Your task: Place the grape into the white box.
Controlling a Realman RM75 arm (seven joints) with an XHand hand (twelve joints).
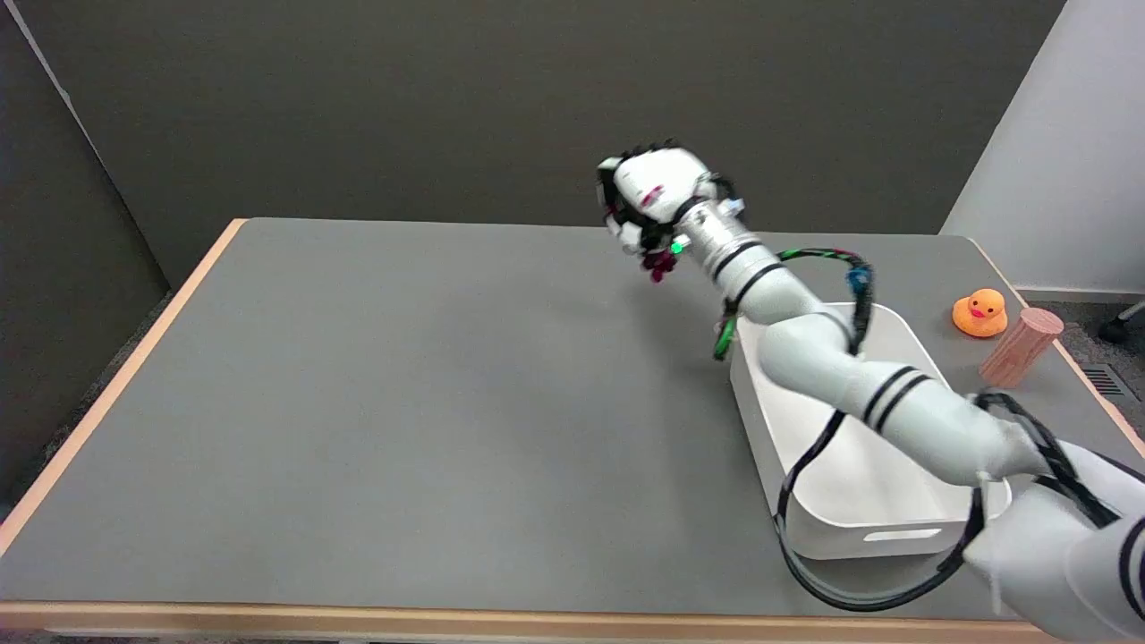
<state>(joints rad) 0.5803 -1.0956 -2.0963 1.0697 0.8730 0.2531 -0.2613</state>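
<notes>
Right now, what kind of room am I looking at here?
Probably a robot test lab, not a home. A bare grey table stands before dark partition panels, holding only props: a white box, a rubber duck and a pink cylinder. The right hand holds a grape bunch.

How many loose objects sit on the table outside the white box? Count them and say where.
2: an orange rubber duck and a pink cylinder beside it, both near the table's far right edge. The arm hides part of the white box, so more may be concealed.

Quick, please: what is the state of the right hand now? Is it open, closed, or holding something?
Right hand: closed around the grape, a dark purple bunch hanging below the fingers, lifted above the table, not yet over the white box.
</notes>
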